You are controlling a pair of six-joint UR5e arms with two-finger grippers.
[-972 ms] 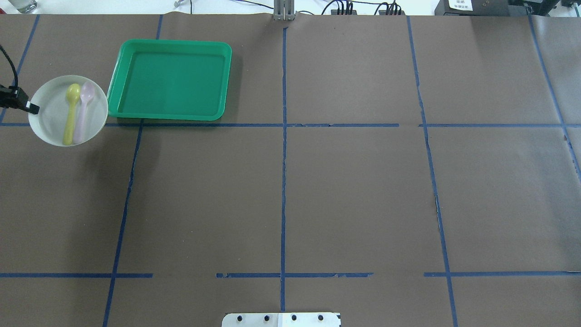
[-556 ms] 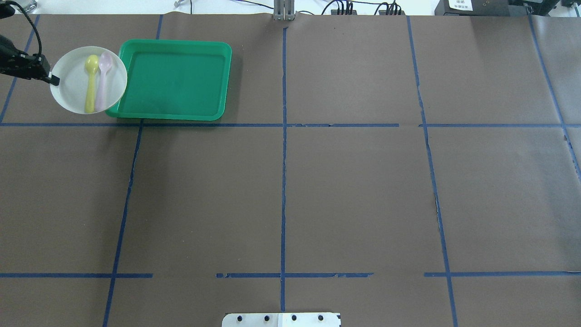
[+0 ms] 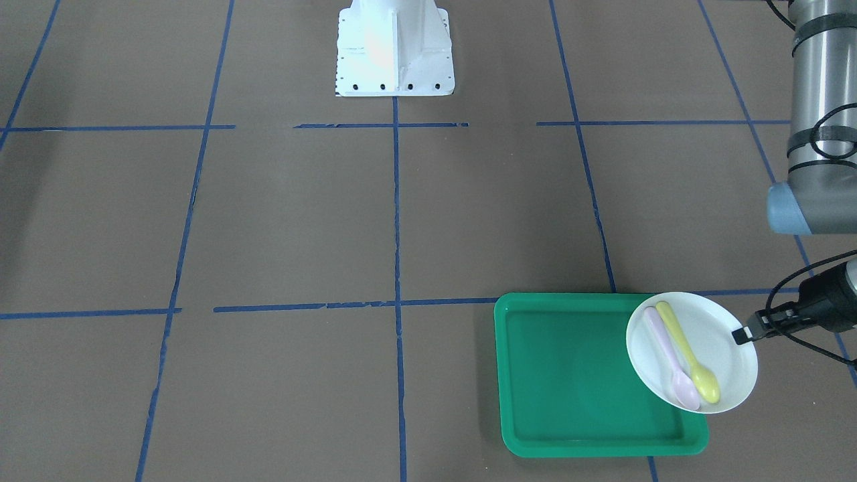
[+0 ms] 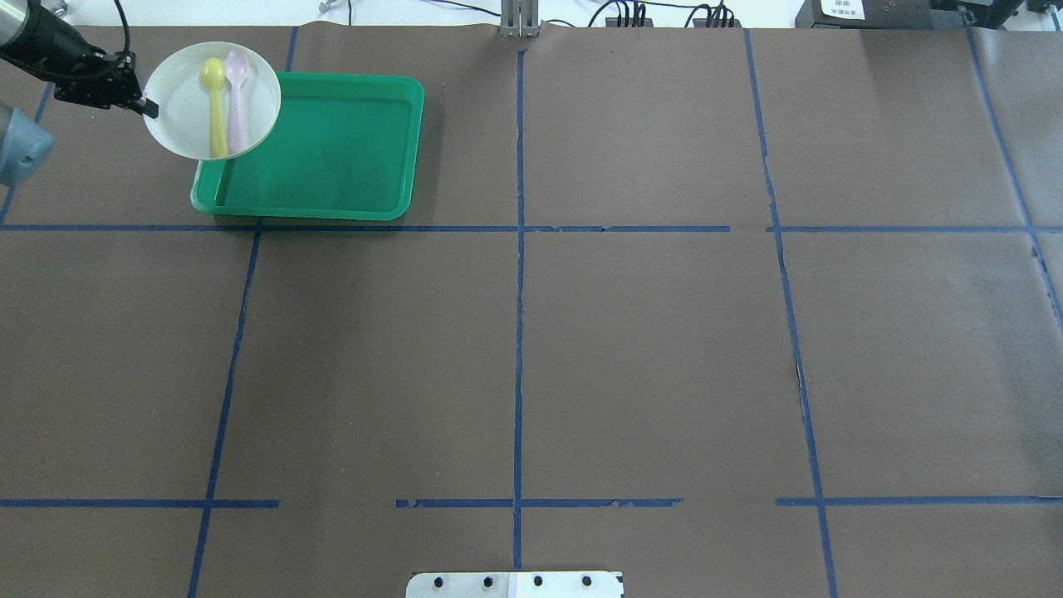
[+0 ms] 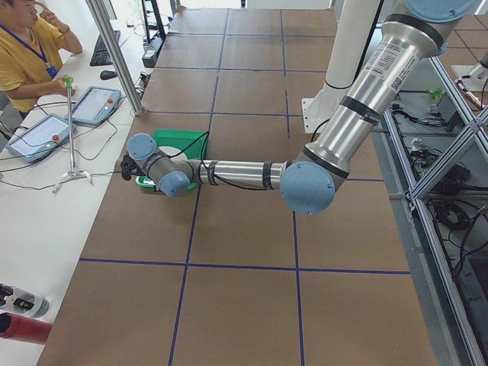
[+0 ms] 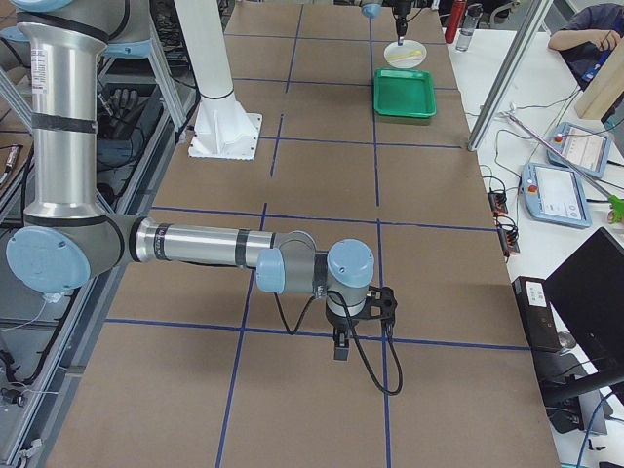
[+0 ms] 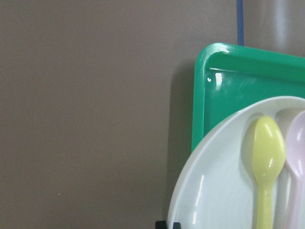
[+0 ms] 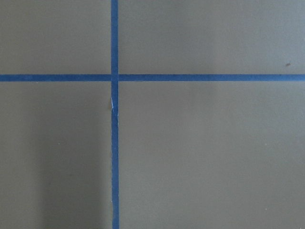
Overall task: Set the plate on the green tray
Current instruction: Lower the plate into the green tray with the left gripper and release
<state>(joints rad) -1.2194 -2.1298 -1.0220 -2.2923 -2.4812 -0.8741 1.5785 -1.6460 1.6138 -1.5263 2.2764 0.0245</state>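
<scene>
Left claw point(image 4: 149, 106) clamped on plate point(image 4: 178, 104) rim. Plate aloft, yellow spoon point(image 4: 217, 108) and pink spoon point(image 4: 237, 100) on it. Plate overhangs far-left corner of green tray point(image 4: 332, 149). Tray middle lies rightward of claw, nearer robot. Right claw point(image 6: 341, 346) well apart over desk point(image 4: 581, 332); open.

No legible text, brand, number or sign anywhere. Only a white sticker point(image 5: 378, 60) on the silver tube of the left arm point(image 5: 347, 114), print too small to read, and a white label point(image 4: 845, 7) on a dark box point(image 4: 884, 15) beyond the far edge of the table point(image 4: 664, 332), equally blurred.
</scene>
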